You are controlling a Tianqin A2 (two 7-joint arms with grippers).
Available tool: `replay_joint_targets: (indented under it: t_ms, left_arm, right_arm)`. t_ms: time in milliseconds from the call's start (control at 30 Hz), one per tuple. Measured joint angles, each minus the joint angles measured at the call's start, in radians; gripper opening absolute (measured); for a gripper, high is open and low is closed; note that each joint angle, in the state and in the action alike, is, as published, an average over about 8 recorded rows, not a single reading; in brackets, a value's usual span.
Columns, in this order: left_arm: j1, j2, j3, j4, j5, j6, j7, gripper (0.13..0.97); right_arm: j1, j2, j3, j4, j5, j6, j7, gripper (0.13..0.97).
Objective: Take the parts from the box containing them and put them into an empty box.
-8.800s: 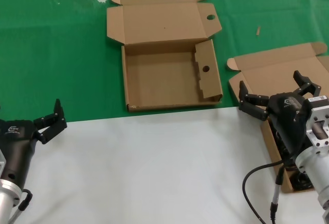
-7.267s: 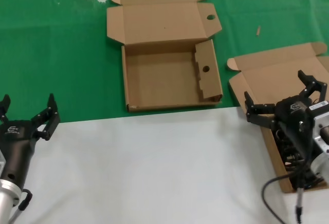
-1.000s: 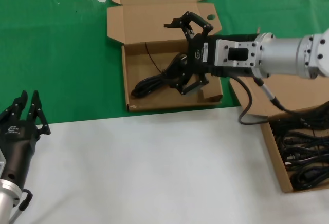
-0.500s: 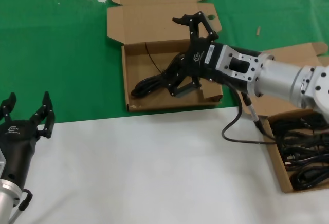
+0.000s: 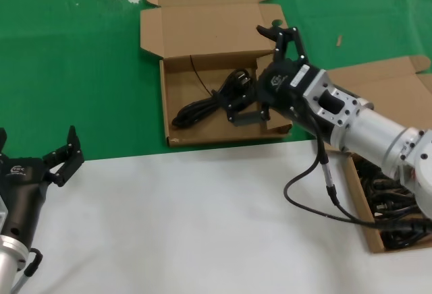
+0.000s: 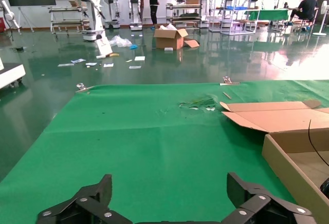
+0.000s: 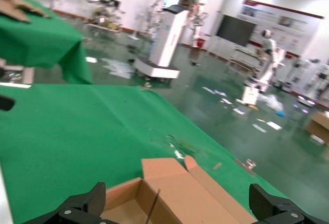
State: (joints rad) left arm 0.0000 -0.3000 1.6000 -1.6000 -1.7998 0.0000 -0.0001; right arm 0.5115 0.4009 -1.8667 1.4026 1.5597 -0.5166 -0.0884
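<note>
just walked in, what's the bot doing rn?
It is moving power cords between two cardboard boxes. One black power cord lies in the wide box with punched holes, and the right gripper is open just above that box's right side, holding nothing. More cords sit in the plain-lidded box at the right edge. The left gripper is open and idle near the left edge of the table.

Power cord (image 5: 206, 107) inside holed box (image 5: 177, 120)
</note>
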Motion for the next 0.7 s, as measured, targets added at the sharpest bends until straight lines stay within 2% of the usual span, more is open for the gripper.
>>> replay_joint_targets:
  t_ms: [167,467,700]
  left_arm:
    - [0.000,0.000,0.000,0.000,0.000,0.000,0.000,0.786]
    - [0.000,0.000,0.000,0.000,0.000,0.000,0.000,0.907]
    - [0.000,0.000,0.000,0.000,0.000,0.000,0.000,0.949]
  right_arm:
    - [-0.064,-0.013,0.034,0.025,0.030,0.065,0.011,0.966]
    - [-0.181,-0.036,0.094,0.070,0.085,0.183,0.031,0.966]
    - [-0.272,-0.054,0.142,0.105,0.128,0.274,0.047,0.966]
